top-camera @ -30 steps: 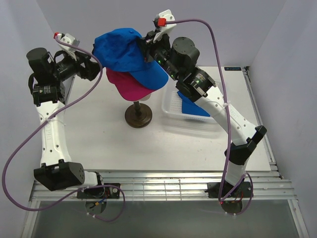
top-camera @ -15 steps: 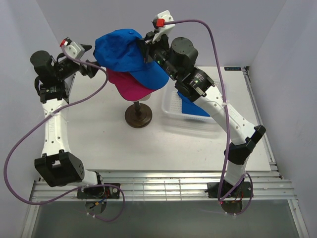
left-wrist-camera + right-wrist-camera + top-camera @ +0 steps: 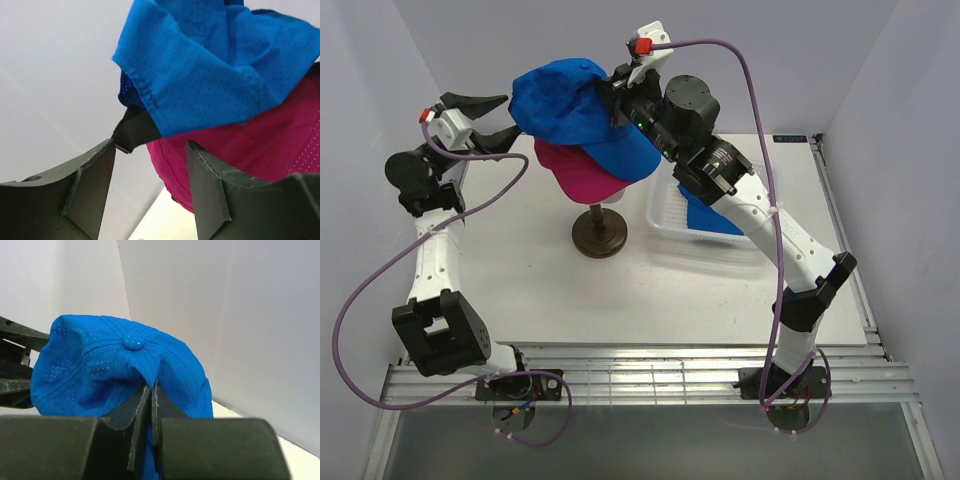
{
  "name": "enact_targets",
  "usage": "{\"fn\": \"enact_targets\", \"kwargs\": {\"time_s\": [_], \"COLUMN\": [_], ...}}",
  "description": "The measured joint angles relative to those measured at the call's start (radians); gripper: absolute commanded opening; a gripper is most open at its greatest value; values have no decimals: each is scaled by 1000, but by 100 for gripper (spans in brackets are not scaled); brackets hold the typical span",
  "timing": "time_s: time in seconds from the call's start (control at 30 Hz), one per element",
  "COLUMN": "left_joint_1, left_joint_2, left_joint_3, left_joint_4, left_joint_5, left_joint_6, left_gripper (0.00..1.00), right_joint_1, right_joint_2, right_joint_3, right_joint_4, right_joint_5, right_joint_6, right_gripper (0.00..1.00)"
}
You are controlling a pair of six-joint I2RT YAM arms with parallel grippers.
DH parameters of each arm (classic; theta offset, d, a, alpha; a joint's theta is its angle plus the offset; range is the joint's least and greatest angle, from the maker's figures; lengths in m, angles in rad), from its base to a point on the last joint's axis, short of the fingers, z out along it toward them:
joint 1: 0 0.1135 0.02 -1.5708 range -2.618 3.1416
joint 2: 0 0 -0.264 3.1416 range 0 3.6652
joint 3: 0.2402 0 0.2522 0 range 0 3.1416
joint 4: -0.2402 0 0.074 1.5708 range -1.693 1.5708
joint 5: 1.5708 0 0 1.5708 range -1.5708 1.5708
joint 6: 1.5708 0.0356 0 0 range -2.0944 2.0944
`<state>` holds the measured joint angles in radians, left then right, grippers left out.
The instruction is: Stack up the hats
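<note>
A blue hat (image 3: 578,112) hangs in the air over a magenta hat (image 3: 575,172) that sits on the mannequin head's stand (image 3: 600,235). My right gripper (image 3: 616,98) is shut on a pinch of the blue hat's crown (image 3: 125,367). My left gripper (image 3: 502,118) is open just left of the two hats, nothing between its fingers (image 3: 90,175). In the left wrist view the blue hat (image 3: 210,65) overhangs the magenta hat (image 3: 250,150), with a dark strap end (image 3: 134,129) poking out. Another blue hat (image 3: 710,215) lies in the basket.
A white plastic basket (image 3: 665,215) stands on the table right of the stand, under my right arm. The mannequin head itself is hidden under the hats. White walls close in at the back and on both sides.
My left gripper has swung up and toward the hats, its jaws now pointing at them. The right gripper and the blue hat have stayed in place.
</note>
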<state>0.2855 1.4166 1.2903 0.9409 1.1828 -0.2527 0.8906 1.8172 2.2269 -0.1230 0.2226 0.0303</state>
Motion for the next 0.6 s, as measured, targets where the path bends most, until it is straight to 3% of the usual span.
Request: {"fn": "enact_targets", "kwargs": {"time_s": [0.17,0.4,0.43,0.53,0.57,0.6], "left_joint_1": [0,-11,-15,-27,-30,-33], "left_joint_2": [0,3,3,9,11,13], "left_joint_3": [0,1,1,2,2,2], "left_joint_4": [63,63,62,62,61,60], "left_joint_5": [-39,-63,-63,-63,-63,-63], "left_joint_6": [-40,-41,-39,-32,-31,-31], "left_gripper": [65,48,35,20,1,0], "right_joint_1": [0,0,0,0,0,0], "right_joint_2": [0,5,5,5,5,5], "right_joint_3": [-2,-6,-7,-10,-11,-11], "right_joint_4": [0,0,0,0,0,0], "right_joint_5": [0,-2,-2,-5,-8,-10], "right_joint_6": [4,11,12,15,16,16], "right_gripper": [8,8,8,8,8,8]}}
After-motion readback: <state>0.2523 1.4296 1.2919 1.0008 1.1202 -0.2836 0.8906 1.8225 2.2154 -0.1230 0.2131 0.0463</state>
